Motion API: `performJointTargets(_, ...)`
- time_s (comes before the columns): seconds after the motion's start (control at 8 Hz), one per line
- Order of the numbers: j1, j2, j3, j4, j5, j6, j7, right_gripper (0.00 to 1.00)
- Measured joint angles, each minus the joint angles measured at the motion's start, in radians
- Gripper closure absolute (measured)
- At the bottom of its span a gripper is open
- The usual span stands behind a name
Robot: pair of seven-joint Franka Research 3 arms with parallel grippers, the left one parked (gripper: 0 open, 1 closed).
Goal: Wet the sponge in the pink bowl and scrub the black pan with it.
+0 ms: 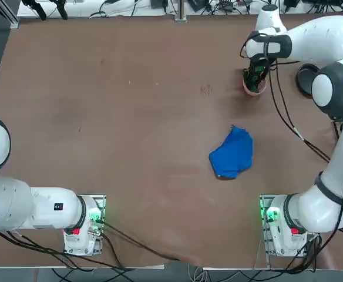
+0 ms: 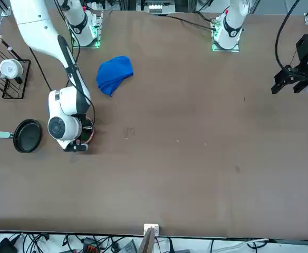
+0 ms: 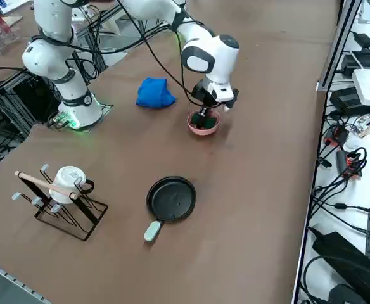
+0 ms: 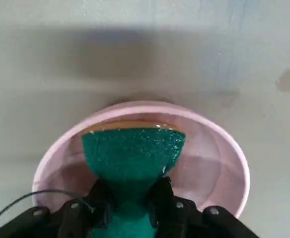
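Observation:
My right gripper point(image 4: 130, 201) is shut on the sponge point(image 4: 133, 154), pinching its dark green face so the free end flares out, with a thin yellow layer at its far edge. The sponge hangs inside the pink bowl point(image 4: 219, 148), its tip low in the bowl. From overhead the gripper point(image 1: 255, 75) reaches down into the pink bowl point(image 1: 254, 89) at the far right of the table. The black pan point(image 3: 172, 198) with its light grey handle lies apart from the bowl point(image 3: 203, 125), toward the table's right edge; it also shows as the pan point(image 2: 27, 136) in the front view.
A crumpled blue cloth point(image 1: 233, 153) lies mid-table, nearer the arm's base. A wire rack with a white mug point(image 3: 68, 182) stands near the pan at the table's right corner. Cables run along the arm beside the bowl.

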Motion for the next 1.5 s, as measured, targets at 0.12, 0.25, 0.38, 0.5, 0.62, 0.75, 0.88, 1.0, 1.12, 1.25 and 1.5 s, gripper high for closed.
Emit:
performJointTargets(0.12,0.000,-0.003,0.000,0.004,0.000,0.000,0.000,0.62)
performJointTargets(0.25,0.000,-0.011,0.000,0.015,0.000,-0.006,0.000,0.62)
performJointTargets(0.38,0.000,-0.027,-0.001,0.035,0.000,-0.036,0.000,0.62)
performJointTargets(0.5,0.000,-0.042,-0.002,0.066,0.000,-0.088,0.000,0.62)
performJointTargets(0.62,0.000,-0.054,-0.003,0.099,0.000,-0.146,0.000,0.62)
performJointTargets(0.75,0.000,-0.061,-0.004,0.126,0.000,-0.191,0.000,0.62)
performJointTargets(0.88,0.000,-0.067,-0.007,0.140,0.000,-0.213,0.000,0.62)
performJointTargets(1.0,-0.002,-0.071,-0.010,0.143,0.000,-0.222,0.000,0.62)
performJointTargets(1.12,-0.005,-0.073,-0.012,0.143,0.000,-0.233,0.000,0.62)
performJointTargets(1.25,-0.008,-0.073,-0.013,0.143,0.000,-0.242,0.000,0.62)
performJointTargets(1.5,-0.008,-0.067,-0.012,0.141,0.000,-0.246,0.000,0.62)
